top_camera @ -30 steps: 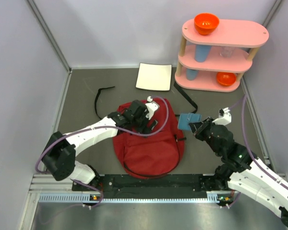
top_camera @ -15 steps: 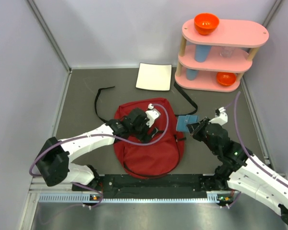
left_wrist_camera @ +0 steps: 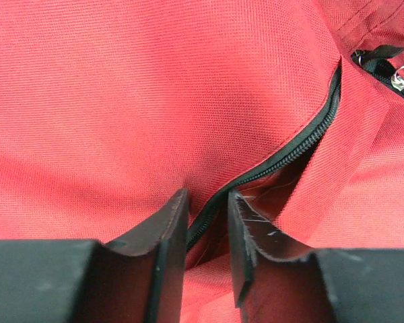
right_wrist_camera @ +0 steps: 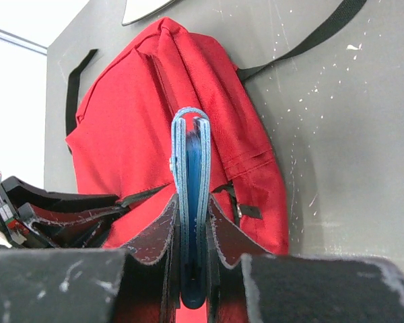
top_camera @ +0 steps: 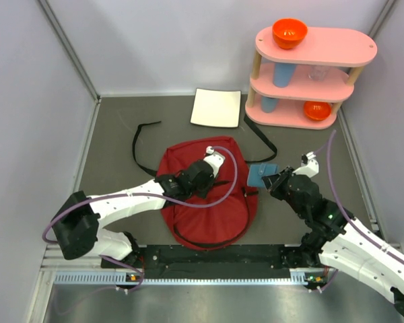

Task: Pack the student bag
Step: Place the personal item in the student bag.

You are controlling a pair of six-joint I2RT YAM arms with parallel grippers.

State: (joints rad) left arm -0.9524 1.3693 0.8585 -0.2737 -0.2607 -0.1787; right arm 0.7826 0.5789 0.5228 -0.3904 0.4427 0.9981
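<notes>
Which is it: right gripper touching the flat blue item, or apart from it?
Touching. The right wrist view shows the right gripper closed on the flat blue item, with both fingers pressed against its sides and no gap.

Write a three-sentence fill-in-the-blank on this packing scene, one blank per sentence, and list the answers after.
The right claw clamps a ____ notebook upright.
The left claw straddles the student bag's open ____.
An orange bowl sits atop the ____ shelf.
Missing words: blue; zipper; pink.
</notes>
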